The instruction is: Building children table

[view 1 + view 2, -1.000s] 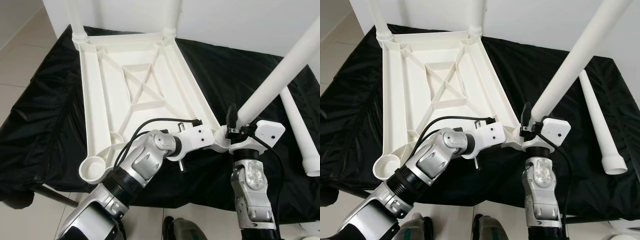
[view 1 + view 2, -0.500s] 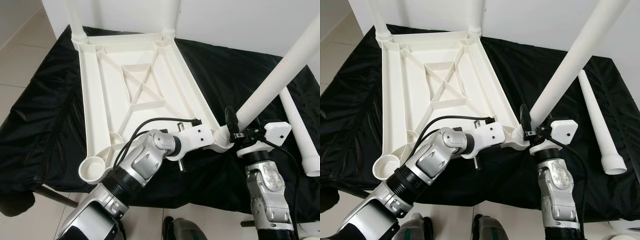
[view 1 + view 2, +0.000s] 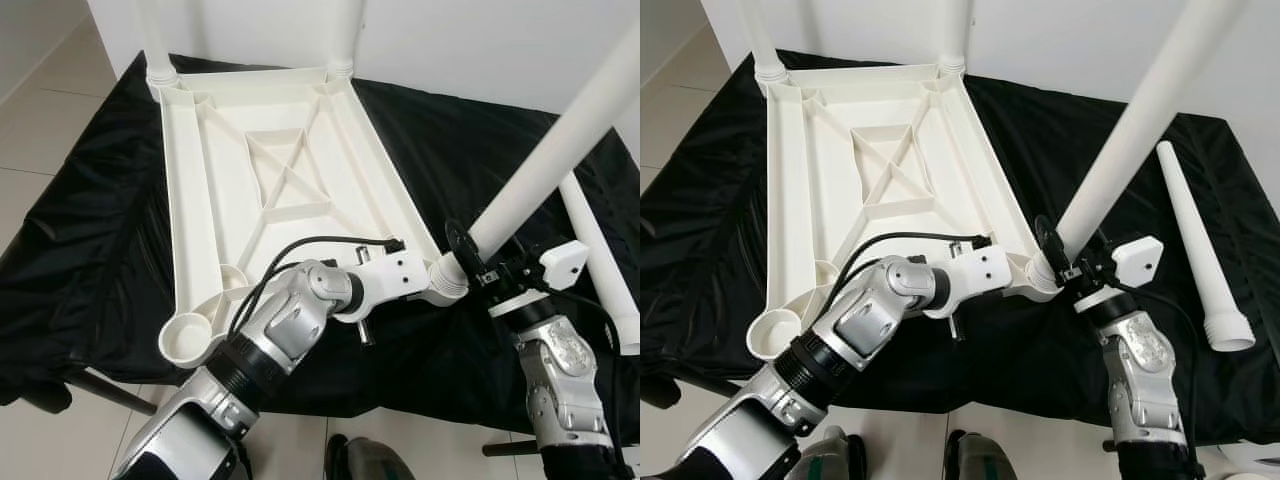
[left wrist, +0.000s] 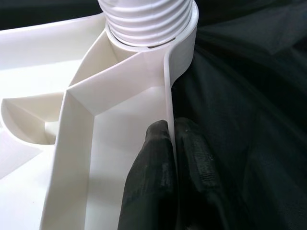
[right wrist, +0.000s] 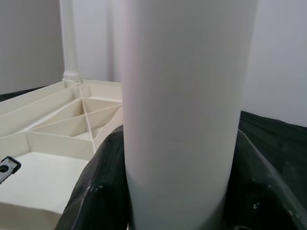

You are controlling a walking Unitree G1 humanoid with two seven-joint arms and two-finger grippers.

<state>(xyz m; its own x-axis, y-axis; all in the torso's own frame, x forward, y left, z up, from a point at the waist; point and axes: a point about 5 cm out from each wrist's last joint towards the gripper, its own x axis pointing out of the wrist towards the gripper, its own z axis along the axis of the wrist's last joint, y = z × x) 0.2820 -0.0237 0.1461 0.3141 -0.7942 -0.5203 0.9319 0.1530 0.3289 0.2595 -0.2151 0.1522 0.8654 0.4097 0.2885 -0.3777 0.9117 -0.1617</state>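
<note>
Right gripper (image 3: 1068, 262), clamped on table leg (image 3: 1118, 153) at the near right corner socket of the upturned tabletop (image 3: 283, 180), is rotating counterclockwise, threading it home, while left gripper (image 4: 173, 143) is pinching the rim.

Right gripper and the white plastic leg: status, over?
Right gripper clamped on tall white plastic leg, seated in corner socket. Left gripper pinching rim of upturned white plastic tabletop. Spare white leg on black cloth.
</note>
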